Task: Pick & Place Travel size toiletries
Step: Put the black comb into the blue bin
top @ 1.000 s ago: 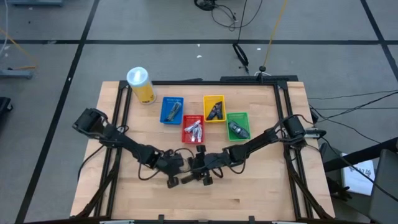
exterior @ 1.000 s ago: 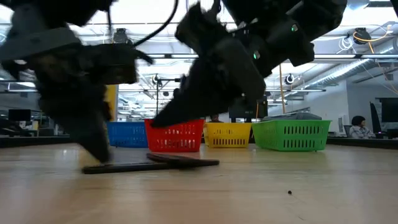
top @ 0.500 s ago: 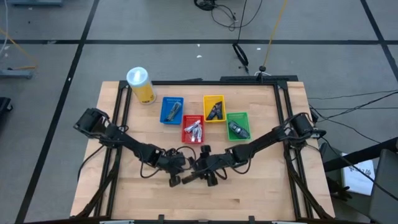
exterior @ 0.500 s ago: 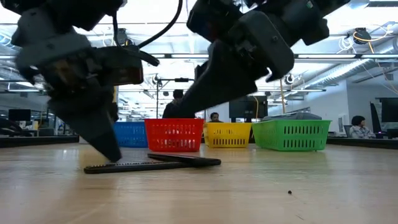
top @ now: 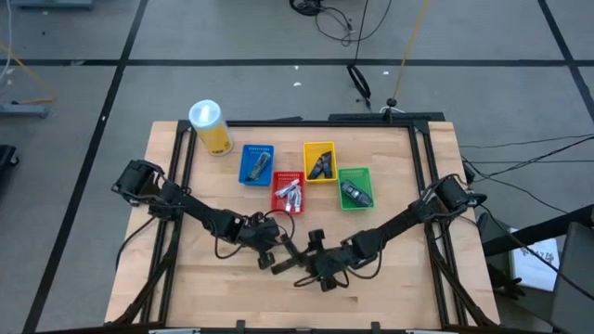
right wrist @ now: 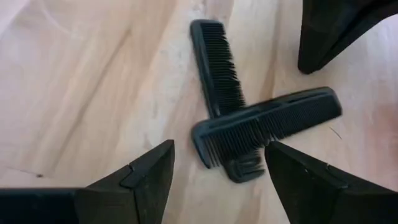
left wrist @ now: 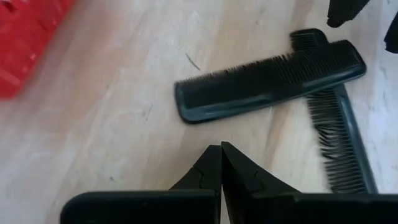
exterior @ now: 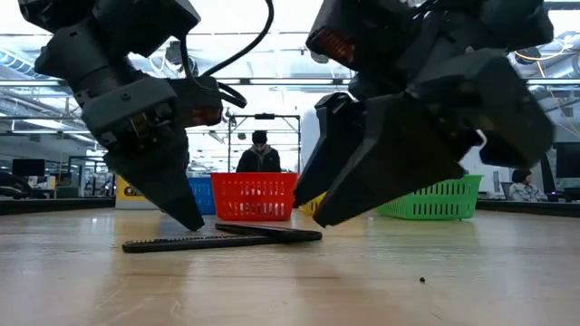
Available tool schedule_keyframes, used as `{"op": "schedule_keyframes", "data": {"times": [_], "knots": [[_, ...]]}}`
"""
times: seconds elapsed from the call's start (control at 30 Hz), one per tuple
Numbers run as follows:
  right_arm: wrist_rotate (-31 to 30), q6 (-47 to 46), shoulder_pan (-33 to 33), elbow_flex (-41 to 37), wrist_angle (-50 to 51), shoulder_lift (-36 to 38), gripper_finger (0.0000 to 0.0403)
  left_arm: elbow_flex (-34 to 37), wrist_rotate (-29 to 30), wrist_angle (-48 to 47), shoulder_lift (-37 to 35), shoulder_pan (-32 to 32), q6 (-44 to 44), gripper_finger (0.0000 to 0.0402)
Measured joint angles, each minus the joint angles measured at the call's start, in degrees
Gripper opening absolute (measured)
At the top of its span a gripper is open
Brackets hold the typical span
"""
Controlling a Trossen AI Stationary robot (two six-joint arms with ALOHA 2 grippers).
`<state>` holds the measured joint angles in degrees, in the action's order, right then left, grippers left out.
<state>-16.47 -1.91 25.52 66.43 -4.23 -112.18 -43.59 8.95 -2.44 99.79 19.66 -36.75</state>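
Four baskets (top: pixel 289 192) hold toiletries; two combs (right wrist: pixel 249 127) lie crossed, left gripper (left wrist: pixel 221 163) clenched empty, right gripper (right wrist: pixel 217 163) spread.

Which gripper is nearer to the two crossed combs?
Left. The left gripper, shut, sits right beside the combs. The right gripper, open, is a little farther off on their other side.

two combs (right wrist: pixel 249 130), four baskets (top: pixel 257 164), one canister (top: pixel 210 126)
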Motion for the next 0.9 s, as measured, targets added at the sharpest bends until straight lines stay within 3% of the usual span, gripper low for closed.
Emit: {"op": "schedule_keyframes", "data": {"times": [0.4, 0.9], "knots": [[-1.9, -0.4, 0.3, 0.1, -3.0, -3.3, 0.0247, 0.0, 2.5, -0.7, 0.0, -3.2, 1.1, 0.0001], [-4.4, 2.4, -0.7, 0.2, -1.2, -4.1, 0.0246, 0.0, 0.6, 0.8, 0.0, -7.0, 3.2, 0.0002]]}}
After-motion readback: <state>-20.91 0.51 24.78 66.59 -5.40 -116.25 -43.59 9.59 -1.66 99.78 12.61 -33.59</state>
